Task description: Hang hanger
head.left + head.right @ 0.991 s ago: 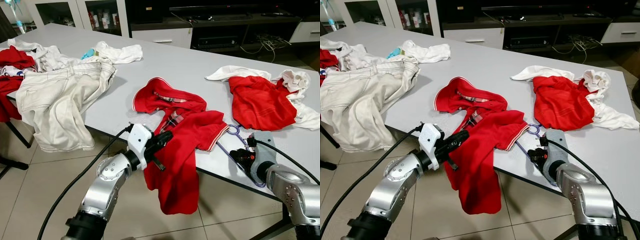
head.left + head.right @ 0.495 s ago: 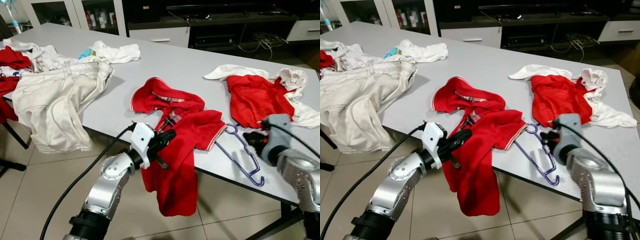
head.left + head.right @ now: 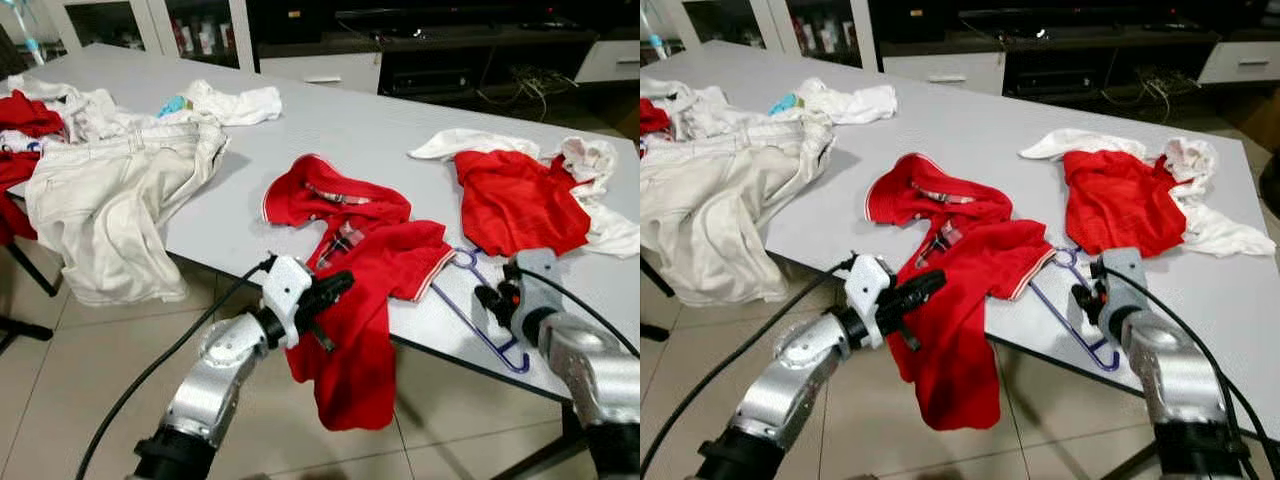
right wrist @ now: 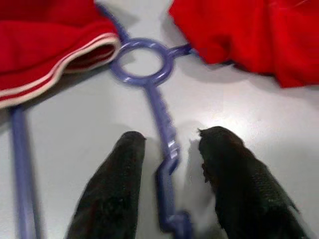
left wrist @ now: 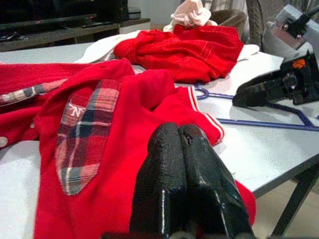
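Two tools: both at the near edge of the worktop (image 3: 330, 130), one busy, one basically parked.
Hanger: the purple hanger (image 3: 480, 315) lies flat near the right front edge of the worktop, its ring end tucked under the hem of the red polo shirt (image 3: 365, 290), its hook end toward the edge.
Right tool: right tool (image 4: 167, 199) is down low over the hanger with its fingers apart, one on each side of the thin purple bar. Nothing gripped yet as far as I can tell, the bar just runs between them.
Left tool: left tool (image 5: 182, 164) has its fingers pressed together, empty, pointing at the red polo shirt that droops over the worktop's front edge. Looks idle to me.
Other stuff: a second red garment (image 3: 520, 205) with white cloth just behind the hanger, pale trousers (image 3: 110, 200) further left.
Step in hand: my read is it's lining up the pick of the hanger, so early in the job.
Next move: probably close on the bar and lift, then slide the ring end free of the shirt hem so the polo doesn't come along.
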